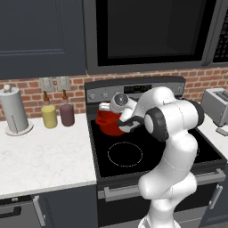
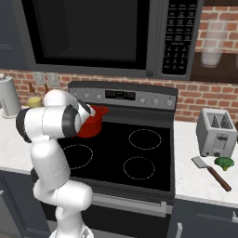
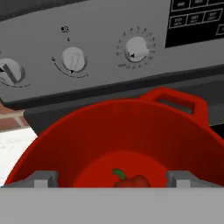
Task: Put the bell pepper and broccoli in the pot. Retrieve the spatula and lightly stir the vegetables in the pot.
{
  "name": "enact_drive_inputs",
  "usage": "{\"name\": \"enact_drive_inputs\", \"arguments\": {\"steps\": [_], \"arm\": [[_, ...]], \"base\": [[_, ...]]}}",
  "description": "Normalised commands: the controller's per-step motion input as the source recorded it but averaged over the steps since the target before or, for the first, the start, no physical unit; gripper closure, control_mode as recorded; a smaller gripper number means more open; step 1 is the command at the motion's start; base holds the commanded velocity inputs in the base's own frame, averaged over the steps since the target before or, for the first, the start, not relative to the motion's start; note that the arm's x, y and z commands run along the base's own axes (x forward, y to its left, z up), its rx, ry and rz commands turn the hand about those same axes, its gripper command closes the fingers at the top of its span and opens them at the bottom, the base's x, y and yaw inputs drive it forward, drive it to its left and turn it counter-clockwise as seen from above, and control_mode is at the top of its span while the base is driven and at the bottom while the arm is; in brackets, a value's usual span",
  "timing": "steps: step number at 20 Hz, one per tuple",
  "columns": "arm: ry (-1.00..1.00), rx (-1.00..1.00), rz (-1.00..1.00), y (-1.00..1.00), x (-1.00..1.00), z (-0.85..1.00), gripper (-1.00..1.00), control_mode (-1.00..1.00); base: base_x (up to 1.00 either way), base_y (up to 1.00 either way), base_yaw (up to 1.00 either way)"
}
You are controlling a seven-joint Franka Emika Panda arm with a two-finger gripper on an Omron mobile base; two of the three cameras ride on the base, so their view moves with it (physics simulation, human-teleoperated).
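We see the black stove first, with the red pot on its rear left burner, and our pincer hangs just above the pot's mouth with the fingers spread wide and nothing between them. The bell pepper lies on the pot's bottom. On the table right of the stove, in front of the toaster, lie the spatula and the broccoli, near each other. We judge the broccoli light and a little fragile, best taken around its crown; the spatula is stiff and slim, best pinched across the handle's middle.
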Motion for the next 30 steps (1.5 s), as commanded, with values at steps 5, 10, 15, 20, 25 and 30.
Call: {"name": "enact_drive_inputs", "arguments": {"steps": [5,10,15,20,25,30], "arm": [[-0.10,0.08,0.00,-0.12,-0.30,1.00,-1.00,-1.00],[0.01,0.03,0.00,-0.31,-0.56,0.77,-1.00,-1.00],[0.11,0.02,0.00,-0.41,-0.76,0.56,-1.00,-1.00],[0.12,0.10,0.00,-0.44,-0.77,0.97,-1.00,-1.00],[0.14,0.13,0.00,-0.53,-0.59,0.99,-1.00,-1.00],[0.13,0.06,-0.04,-0.88,-0.62,0.48,-1.00,-1.00]], "base": [[0.00,0.00,0.00],[0.00,0.00,0.00],[0.00,0.00,0.00],[0.00,0.00,0.00],[0.00,0.00,0.00],[0.00,0.00,0.00]]}}
